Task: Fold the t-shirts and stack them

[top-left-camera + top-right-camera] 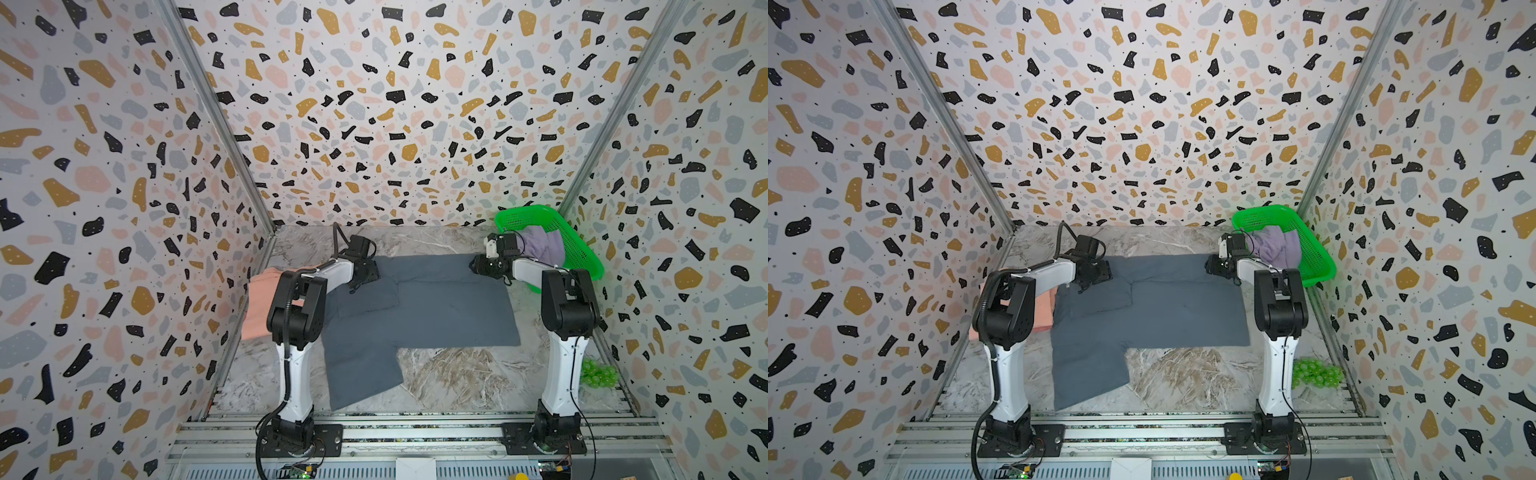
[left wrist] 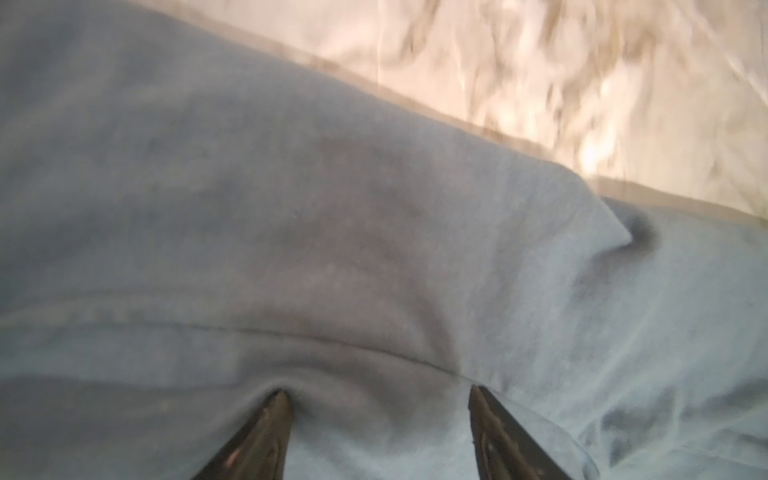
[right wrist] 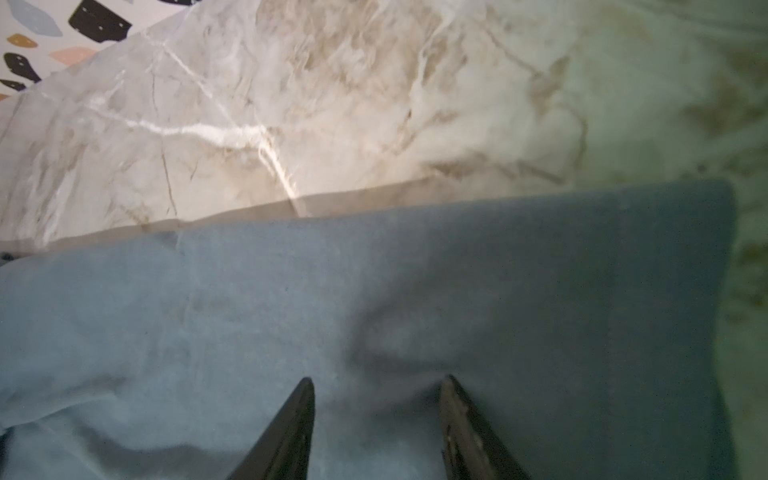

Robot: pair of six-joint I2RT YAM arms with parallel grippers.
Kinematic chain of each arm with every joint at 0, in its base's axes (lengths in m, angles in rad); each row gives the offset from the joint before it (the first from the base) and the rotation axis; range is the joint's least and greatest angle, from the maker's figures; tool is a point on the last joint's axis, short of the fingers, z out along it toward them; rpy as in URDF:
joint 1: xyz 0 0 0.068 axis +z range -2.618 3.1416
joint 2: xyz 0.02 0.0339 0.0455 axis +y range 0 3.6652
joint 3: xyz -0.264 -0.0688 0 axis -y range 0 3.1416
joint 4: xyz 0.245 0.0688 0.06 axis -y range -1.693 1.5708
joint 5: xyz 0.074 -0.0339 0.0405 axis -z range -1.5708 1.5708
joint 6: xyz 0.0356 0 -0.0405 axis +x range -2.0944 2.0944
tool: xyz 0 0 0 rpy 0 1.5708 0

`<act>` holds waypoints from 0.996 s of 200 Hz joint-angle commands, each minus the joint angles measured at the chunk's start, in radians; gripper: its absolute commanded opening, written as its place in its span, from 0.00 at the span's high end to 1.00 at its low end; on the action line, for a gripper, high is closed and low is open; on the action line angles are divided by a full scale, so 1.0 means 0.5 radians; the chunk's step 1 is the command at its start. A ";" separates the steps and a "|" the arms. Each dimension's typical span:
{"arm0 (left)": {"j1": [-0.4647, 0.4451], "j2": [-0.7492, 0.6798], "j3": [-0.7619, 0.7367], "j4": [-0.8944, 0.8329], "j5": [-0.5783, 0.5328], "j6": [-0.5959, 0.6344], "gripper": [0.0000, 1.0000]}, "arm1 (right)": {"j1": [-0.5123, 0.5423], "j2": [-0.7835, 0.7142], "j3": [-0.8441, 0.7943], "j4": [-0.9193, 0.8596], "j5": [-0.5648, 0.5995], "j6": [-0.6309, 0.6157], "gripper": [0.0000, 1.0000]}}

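A dark slate-grey t-shirt (image 1: pixel 436 307) (image 1: pixel 1167 307) lies spread flat in the middle of the marble table, one sleeve folded in and a flap hanging toward the near edge. My left gripper (image 1: pixel 365 274) (image 2: pixel 378 392) is at its far left corner, open, both fingertips pressed into the cloth (image 2: pixel 291 208). At the far right corner my right gripper (image 1: pixel 478 266) (image 3: pixel 378 379) is open too, tips resting on the grey cloth (image 3: pixel 540 270). A salmon-pink t-shirt (image 1: pixel 259 303) lies at the left wall, partly hidden by the left arm. A pale lilac t-shirt (image 1: pixel 544 245) sits crumpled in the basket.
The bright green mesh basket (image 1: pixel 582 249) leans in the far right corner behind the right arm. A bunch of green grapes (image 1: pixel 598 374) lies by the right wall. Bare marble table (image 1: pixel 449 374) shows in front of the grey shirt. Patterned walls close three sides.
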 commanded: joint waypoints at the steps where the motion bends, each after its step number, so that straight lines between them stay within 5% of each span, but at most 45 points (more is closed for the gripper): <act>1: 0.065 0.287 0.339 -0.093 0.082 0.057 0.30 | -0.027 0.250 0.218 -0.242 0.042 0.048 0.50; 44: 0.126 0.757 1.193 -0.294 0.133 0.029 0.30 | -0.062 0.694 1.025 -0.429 -0.077 0.098 0.49; 66: 0.144 0.694 1.222 -0.211 0.217 0.004 0.29 | -0.064 0.616 1.065 -0.333 -0.166 0.020 0.47; 99: 0.134 0.132 0.607 0.121 0.286 -0.089 0.21 | -0.049 0.074 0.541 -0.018 -0.297 -0.029 0.38; 123: 0.084 -0.395 0.000 0.320 0.250 -0.250 0.00 | 0.014 -0.359 0.155 -0.015 -0.271 0.105 0.34; 150: -0.079 -0.929 -0.573 0.470 0.188 -0.417 0.00 | 0.170 -0.828 -0.348 0.054 -0.394 0.331 0.32; 180: -0.336 -1.385 -0.943 0.449 0.009 -0.569 0.00 | 0.420 -1.275 -0.727 0.044 -0.283 0.417 0.28; 199: -0.465 -1.659 -1.035 0.317 -0.256 -0.568 0.00 | 0.552 -1.555 -0.878 0.069 -0.109 0.373 0.17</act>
